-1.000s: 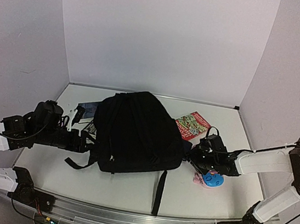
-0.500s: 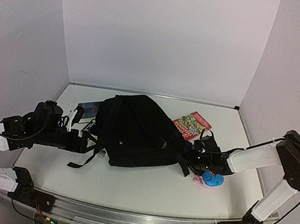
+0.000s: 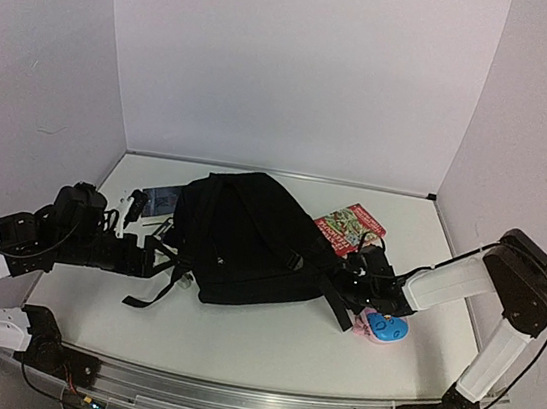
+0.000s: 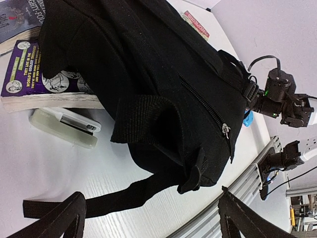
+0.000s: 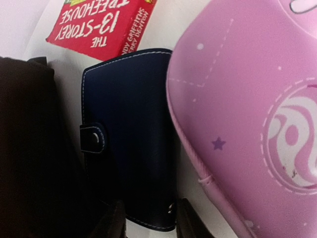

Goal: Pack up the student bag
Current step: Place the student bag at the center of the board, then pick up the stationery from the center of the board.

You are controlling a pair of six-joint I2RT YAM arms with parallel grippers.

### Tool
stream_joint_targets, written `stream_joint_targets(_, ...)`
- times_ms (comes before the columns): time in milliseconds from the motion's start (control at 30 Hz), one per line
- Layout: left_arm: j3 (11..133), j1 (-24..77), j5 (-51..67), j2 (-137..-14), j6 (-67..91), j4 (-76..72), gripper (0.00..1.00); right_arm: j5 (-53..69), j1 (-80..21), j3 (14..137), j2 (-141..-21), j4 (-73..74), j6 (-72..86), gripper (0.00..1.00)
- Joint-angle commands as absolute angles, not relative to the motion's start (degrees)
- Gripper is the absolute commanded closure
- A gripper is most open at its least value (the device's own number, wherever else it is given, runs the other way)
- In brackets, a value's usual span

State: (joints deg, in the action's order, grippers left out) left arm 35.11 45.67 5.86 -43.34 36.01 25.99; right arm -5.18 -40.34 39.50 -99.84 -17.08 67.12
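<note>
Right pincer (image 5: 148, 220): jaws narrow, closed onto the near end of a navy wallet (image 5: 131, 134), with its near corner between the fingertips. The wallet lies flat between the bag (image 3: 243, 241), dark at the left of the wrist view, and a pink pencil case (image 5: 247, 114) at the right. A red book (image 5: 99, 25) lies beyond it.

Left pincer (image 4: 151, 220): jaws wide, holding nothing, well above the table (image 3: 234, 351). A loose black strap (image 4: 124, 198) lies on the table just ahead of the fingers.

Bag: black, on its side at mid-table between the two arms, shoulder straps showing on top. Its left end rests on a purple book (image 4: 34, 69), and a pale plastic item (image 4: 64, 128) lies just beside that book.
</note>
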Motion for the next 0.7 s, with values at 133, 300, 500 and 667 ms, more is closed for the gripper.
stream_joint_targets(133,35.9,45.4,4.0,-41.4,36.4,27.5,0.07,-7.7,-39.7,39.2,-101.5,-18.4,69.7,0.99)
stream_joint_targets(300,37.3,45.5,3.6,-40.8,36.0,28.2,0.07,-11.6,-39.6,36.6,-94.1,-18.5,71.0,1.0)
stream_joint_targets(500,42.1,45.4,3.4,-41.9,35.1,28.5,0.05,-20.8,-39.6,36.5,-81.5,-9.1,70.7,1.0)
stream_joint_targets(667,48.9,45.4,5.1,-46.5,33.7,28.1,0.05,-25.3,-39.6,41.1,-70.6,-1.2,63.7,1.0)
